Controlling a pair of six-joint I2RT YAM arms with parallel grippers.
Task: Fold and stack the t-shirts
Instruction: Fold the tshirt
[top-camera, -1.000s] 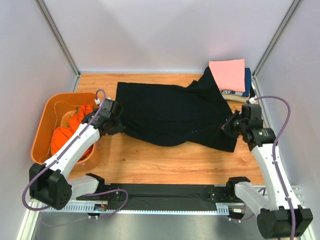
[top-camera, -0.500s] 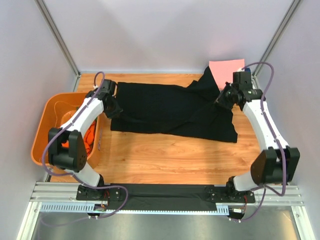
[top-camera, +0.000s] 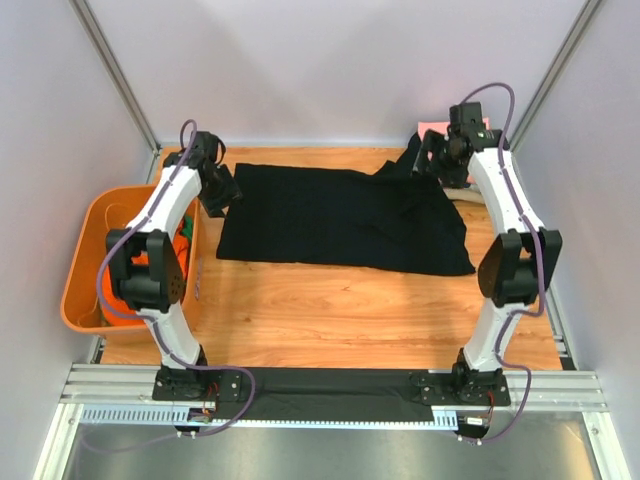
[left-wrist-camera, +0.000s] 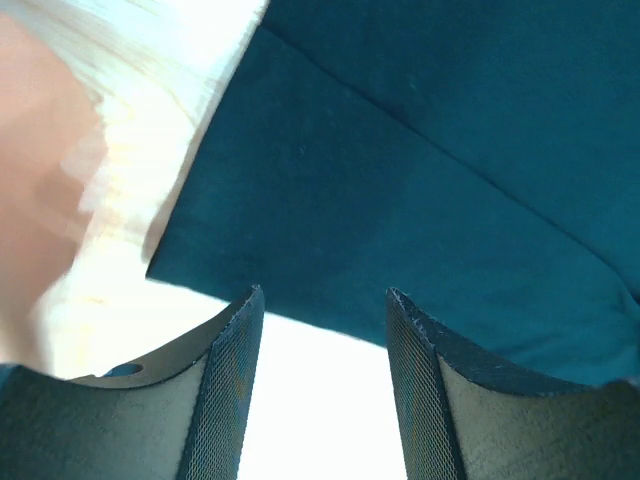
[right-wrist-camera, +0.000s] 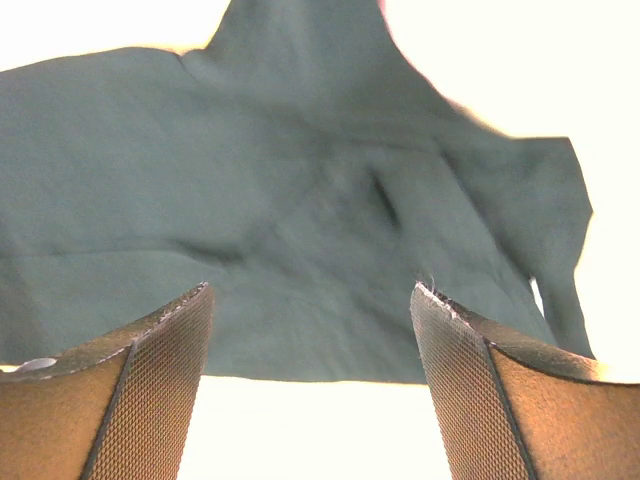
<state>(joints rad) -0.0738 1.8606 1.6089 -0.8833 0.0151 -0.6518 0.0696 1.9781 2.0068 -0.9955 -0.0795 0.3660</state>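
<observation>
A black t-shirt (top-camera: 345, 215) lies folded in half as a wide strip across the far part of the wooden table (top-camera: 330, 320). My left gripper (top-camera: 219, 196) hovers at the middle of its left edge, open and empty; in the left wrist view (left-wrist-camera: 325, 295) the cloth (left-wrist-camera: 420, 160) lies just beyond the fingertips. My right gripper (top-camera: 429, 150) is above the far right corner, also open with nothing between its fingers (right-wrist-camera: 312, 290), the black cloth (right-wrist-camera: 300, 180) below and ahead of it. A pink t-shirt (top-camera: 433, 126) peeks out behind the right arm.
An orange plastic tub (top-camera: 82, 255) stands at the left table edge, partly covered by the left arm, with orange cloth (top-camera: 181, 247) showing inside. Grey walls and metal posts close in the back and sides. A rail (top-camera: 330, 385) runs along the near edge.
Both grippers carried the shirt's near edge to the far side, folding it in half, then opened and let the cloth go. Both arms are now stretched out far.
</observation>
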